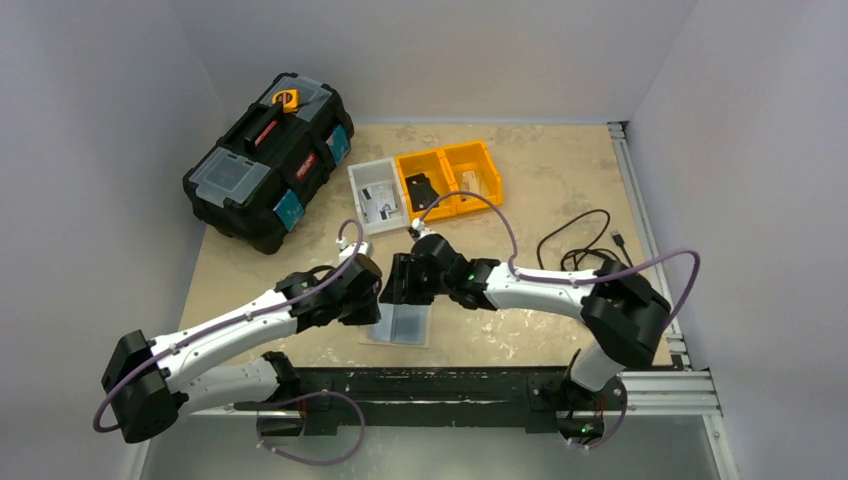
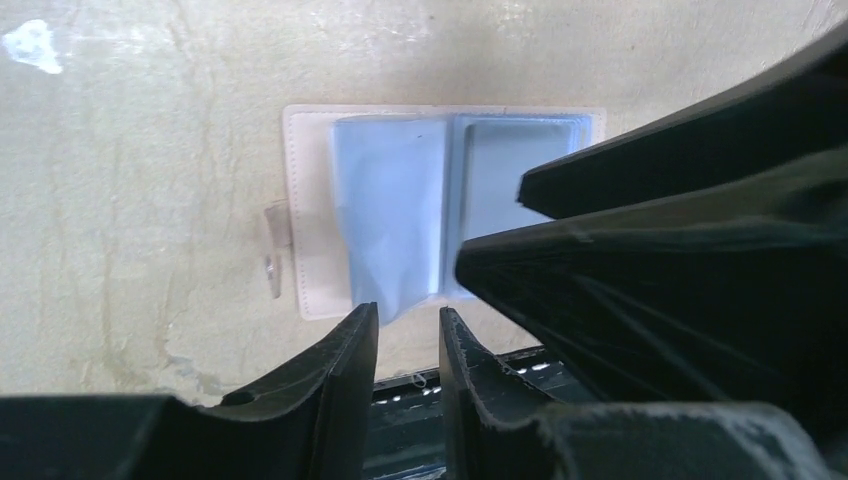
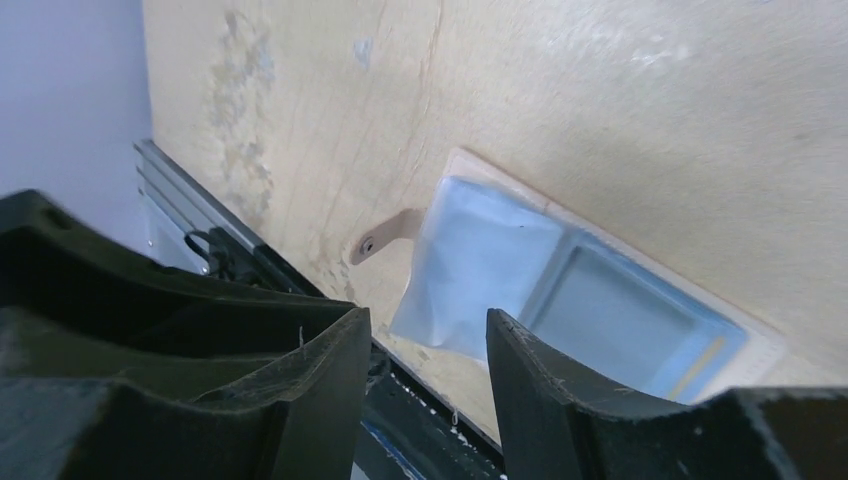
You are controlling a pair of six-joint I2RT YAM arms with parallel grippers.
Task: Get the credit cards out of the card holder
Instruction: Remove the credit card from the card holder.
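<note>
The card holder (image 1: 402,324) lies opened flat near the table's front edge, pale beige with bluish clear sleeves (image 2: 395,215). One sleeve leaf is lifted and bent (image 3: 480,265); a small snap tab (image 3: 385,235) sticks out of one side. I cannot make out any credit cards; they are hidden or out of view. My left gripper (image 2: 408,312) hovers just short of the holder's near edge, open by a narrow gap with nothing in it. My right gripper (image 3: 430,322) hangs over the holder from the right, open wider and empty. The two grippers (image 1: 385,290) are close together.
A black toolbox (image 1: 268,160) stands at the back left. A grey bin (image 1: 375,195) and yellow bins (image 1: 450,178) with small items sit behind the grippers. A black cable (image 1: 580,245) lies at the right. The metal rail (image 1: 450,385) runs along the front edge.
</note>
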